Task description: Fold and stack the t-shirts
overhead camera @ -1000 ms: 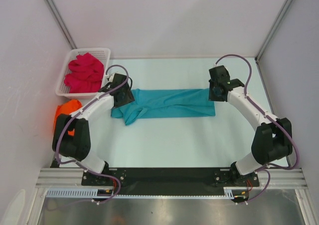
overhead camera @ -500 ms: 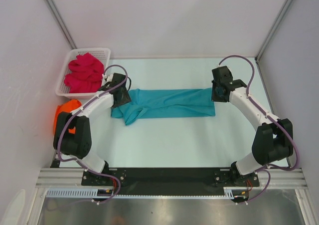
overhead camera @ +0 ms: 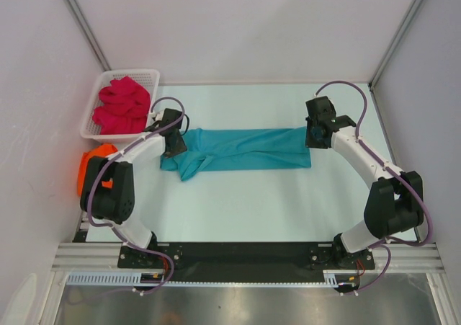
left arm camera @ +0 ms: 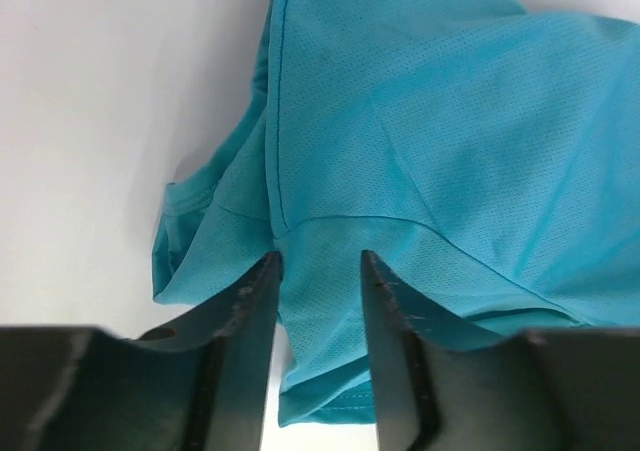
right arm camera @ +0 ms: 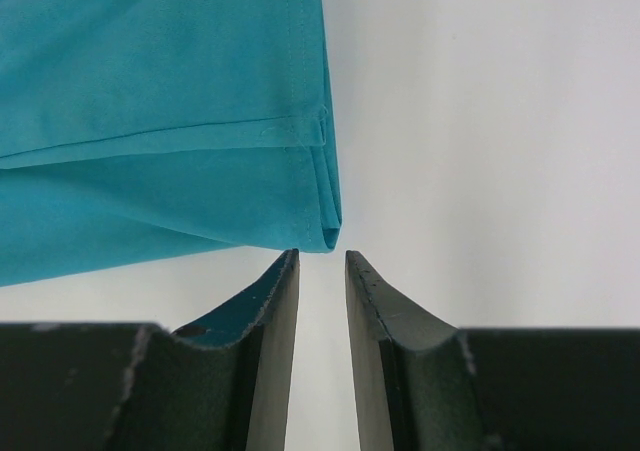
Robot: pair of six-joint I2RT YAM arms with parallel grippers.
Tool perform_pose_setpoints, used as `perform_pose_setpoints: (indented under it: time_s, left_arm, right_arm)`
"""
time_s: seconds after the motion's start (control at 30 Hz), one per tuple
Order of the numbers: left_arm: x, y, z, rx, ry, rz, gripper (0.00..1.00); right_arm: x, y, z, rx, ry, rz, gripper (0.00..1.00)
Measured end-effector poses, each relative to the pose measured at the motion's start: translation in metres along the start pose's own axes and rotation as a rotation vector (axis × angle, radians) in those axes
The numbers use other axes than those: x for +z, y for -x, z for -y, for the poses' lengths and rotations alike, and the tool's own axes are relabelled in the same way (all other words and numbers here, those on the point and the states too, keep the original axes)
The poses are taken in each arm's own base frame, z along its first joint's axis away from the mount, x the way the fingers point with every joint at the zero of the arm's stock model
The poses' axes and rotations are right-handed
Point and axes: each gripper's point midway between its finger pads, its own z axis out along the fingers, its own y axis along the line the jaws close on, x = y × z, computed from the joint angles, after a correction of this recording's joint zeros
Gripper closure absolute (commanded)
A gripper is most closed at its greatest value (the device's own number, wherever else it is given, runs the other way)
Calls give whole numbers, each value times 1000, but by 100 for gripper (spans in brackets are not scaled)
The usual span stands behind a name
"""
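— Did the left fingers narrow since a second ago?
— Yes. They're parted, straddling a seam of the teal t-shirt, a fine mesh. The right fingers are slightly apart and empty. It lies mid-surface, long axis left edge to right.

One t-shirt lies across the table, another t-shirt in the far-left basket, a third t-shirt before it.

Robot test cell in a laboratory. Evidence: plain white enclosure panels on the left, right and far sides; aluminium corner post; pale worktable; left arm and right arm bolted to a black base plate on an aluminium rail at the near edge.
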Motion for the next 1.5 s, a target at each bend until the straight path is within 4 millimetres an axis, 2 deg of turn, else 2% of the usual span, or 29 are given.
perform_pose_setpoints:
  time_s: [0.07,0.2,0.27,0.37,0.87,1.13,1.17,1.27,1.37,1.4,1.47,1.5]
  left_arm:
    - [3,-2,0,-1,1,-9,62]
    - [6,-2,-2,-6,3,-15,80]
    - [6,-1,-2,-10,1,-13,86]
    - [7,0,-3,-13,2,-14,88]
    - [9,4,-18,-45,28,-14,86]
    - [10,0,-22,-45,34,-26,72]
    - [10,0,-21,-45,30,-28,67]
    - [10,-1,-20,-45,22,-34,67]
    - [10,-1,-19,-45,19,-35,76]
    - [10,-1,-19,-45,19,-35,88]
    - [10,-1,-19,-49,18,-34,99]
    - [10,-1,-19,-46,18,-33,100]
  right_arm:
    - [0,0,0,0,0,0,69]
    - [0,0,0,0,0,0,69]
    - [0,0,0,0,-1,0,69]
    - [0,0,0,0,-1,0,69]
    - [0,0,1,1,-1,0,70]
    - [0,0,1,1,-1,0,69]
    - [0,0,1,1,-1,-1,69]
    - [0,0,1,0,-1,-1,70]
    - [0,0,1,0,-1,-1,70]
    - [0,0,1,0,-1,-1,70]
    - [0,0,1,0,-1,-1,70]
    - [0,0,1,0,-1,0,70]
